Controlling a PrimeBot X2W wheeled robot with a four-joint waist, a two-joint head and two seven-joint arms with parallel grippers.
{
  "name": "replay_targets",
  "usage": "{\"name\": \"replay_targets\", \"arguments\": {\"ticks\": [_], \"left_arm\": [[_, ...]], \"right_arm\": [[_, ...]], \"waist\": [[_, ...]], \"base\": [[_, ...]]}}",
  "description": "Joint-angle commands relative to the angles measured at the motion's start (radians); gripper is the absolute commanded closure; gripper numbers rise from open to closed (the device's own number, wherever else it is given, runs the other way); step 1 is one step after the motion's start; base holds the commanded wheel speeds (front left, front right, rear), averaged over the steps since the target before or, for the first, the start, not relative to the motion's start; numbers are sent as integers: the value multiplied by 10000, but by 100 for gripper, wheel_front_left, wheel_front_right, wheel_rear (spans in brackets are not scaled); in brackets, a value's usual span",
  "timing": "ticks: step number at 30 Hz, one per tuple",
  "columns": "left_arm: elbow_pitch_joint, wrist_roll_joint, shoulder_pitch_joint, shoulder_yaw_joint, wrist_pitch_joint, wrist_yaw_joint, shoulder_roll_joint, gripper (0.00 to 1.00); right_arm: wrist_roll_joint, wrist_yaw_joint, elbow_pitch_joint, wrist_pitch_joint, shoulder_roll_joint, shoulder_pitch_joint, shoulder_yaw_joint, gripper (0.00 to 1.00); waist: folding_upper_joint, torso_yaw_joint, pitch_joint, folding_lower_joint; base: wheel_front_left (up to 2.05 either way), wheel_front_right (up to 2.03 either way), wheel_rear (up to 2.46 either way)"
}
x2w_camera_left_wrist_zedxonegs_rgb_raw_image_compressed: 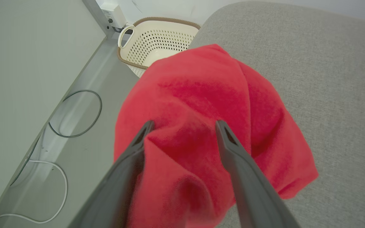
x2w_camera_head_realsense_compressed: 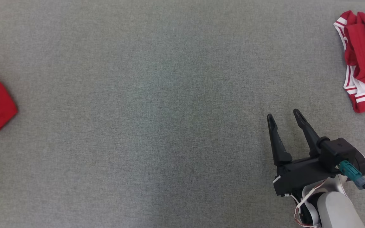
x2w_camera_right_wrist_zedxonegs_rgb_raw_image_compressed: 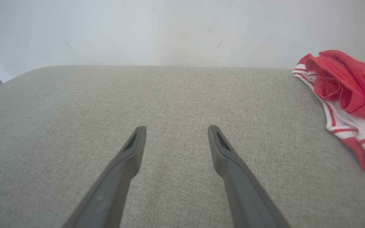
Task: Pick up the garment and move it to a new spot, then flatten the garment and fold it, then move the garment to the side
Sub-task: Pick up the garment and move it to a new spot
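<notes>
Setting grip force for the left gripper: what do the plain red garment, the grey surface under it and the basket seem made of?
The plain red garment looks like soft matte fleece or knit: fuzzy nap, loose folds. The grey surface looks like woven upholstery cloth: fine weave, no shine. The basket seems moulded cream plastic: smooth perforated walls, brown rim.

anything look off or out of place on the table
The plain red garment lies bunched at the table's left edge and seems to hang over it. The striped garment lies loosely folded at the right edge.
</notes>
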Motion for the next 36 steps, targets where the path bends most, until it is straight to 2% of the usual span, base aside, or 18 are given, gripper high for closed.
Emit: {"name": "replay_targets", "arguments": {"ticks": [1,5,7,12,13,14,23,30,36], "left_arm": [[220,-71,-255,-63,54,-35,-4,0],[829,-183,-308,-138,361,-67,36,0],[1239,-232,-407,-246,846,-84,-98,0],[1612,-401,-516,-354,824,-101,-288,0],[1600,-374,-513,-418,721,-109,-278,42],[1610,-365,-496,-469,623,-113,-267,100],[1209,-529,-503,-1099,-536,-123,-68,100],[405,-725,-942,-1485,-1961,-125,167,100],[-569,-862,-1356,-2190,-2189,-126,197,100]], "right_arm": [[-7,-7,-87,46,-76,-84,-9,0],[-39,-7,-153,68,-88,-60,-14,0],[-56,-7,-187,121,-102,-53,-30,0],[-109,-7,-298,202,-100,-57,-70,0],[-127,-7,-314,235,-84,-70,-62,0],[-141,-7,-324,239,-74,-81,-61,0],[-149,-7,-227,158,28,20,-87,0],[28,-7,47,-62,150,94,-40,0],[184,-7,393,-320,263,186,-114,0]], "waist": [[-1,-28,72,0],[-1,-55,141,0],[-1,-67,184,0],[-1,-66,259,0],[-1,-72,258,0],[-1,-78,257,0],[-1,-122,-17,0],[-1,-302,-553,0],[-1,-547,-1113,0]], "base": [[0,0,0],[0,0,0],[0,0,0],[0,0,0],[0,0,0],[0,0,0],[0,0,0],[0,0,0],[0,0,0]]}}
